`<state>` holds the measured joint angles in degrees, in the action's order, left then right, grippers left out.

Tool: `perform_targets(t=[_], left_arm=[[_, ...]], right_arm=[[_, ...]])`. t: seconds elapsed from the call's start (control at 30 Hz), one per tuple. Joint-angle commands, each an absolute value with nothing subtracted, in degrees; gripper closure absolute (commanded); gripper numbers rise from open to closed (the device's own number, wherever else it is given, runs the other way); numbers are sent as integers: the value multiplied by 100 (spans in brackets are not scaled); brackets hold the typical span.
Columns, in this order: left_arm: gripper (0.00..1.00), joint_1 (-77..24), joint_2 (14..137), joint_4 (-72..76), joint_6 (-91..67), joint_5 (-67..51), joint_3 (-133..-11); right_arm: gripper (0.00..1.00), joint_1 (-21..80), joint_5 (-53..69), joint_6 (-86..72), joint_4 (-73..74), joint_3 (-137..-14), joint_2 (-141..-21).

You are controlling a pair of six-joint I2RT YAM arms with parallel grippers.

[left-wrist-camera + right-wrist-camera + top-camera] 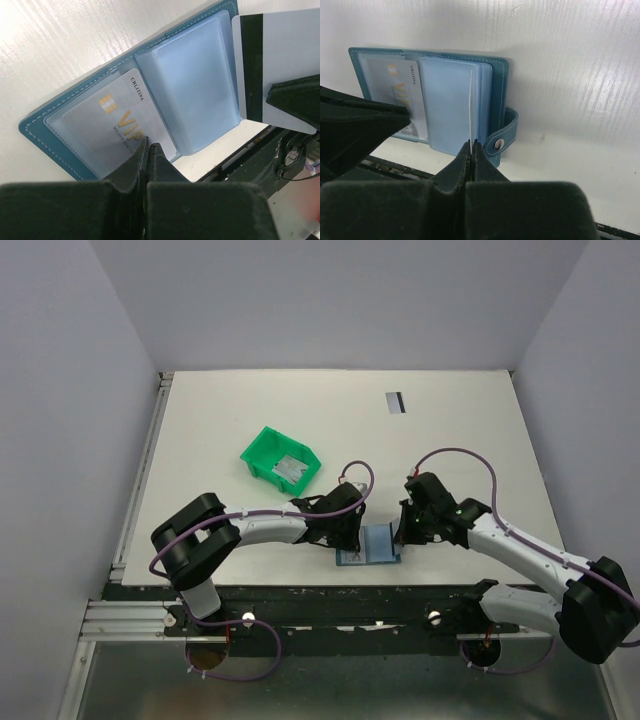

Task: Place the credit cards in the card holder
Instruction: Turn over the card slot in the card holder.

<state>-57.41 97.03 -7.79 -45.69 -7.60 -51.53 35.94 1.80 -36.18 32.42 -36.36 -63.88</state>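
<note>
The card holder [372, 544] [190, 90] [498, 90] lies open at the table's near edge, between both grippers. A credit card marked VIP [102, 125] [402, 92] sits in its left clear sleeve. My left gripper [351, 531] [148, 145] is shut and empty, its tips resting on that sleeve. My right gripper [404, 531] [471, 143] is shut on a white credit card with a dark stripe [280, 55] [470, 105], held on edge over the holder's right sleeves. Another striped credit card [396, 402] lies far back on the table.
A green plastic bin [262, 453] stands to the back left of the holder, with a grey card-like piece [291, 469] inside. The holder's snap strap [502, 137] sticks out to its right. The table's front rail [330, 598] runs just in front of the grippers.
</note>
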Motion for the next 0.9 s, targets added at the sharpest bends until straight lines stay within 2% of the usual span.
perform_targets(t=[0.0,0.87], left_arm=[[100,-5757,9914,-1125,-4535,-712,-5001],[100,-5757,9949,-1134,-4526,-729,-5019]], right_arm=[[100,3612,115,-3674,3357,-3612,-6530],[100,3621,272,-3691,3252,-3568,-6706]])
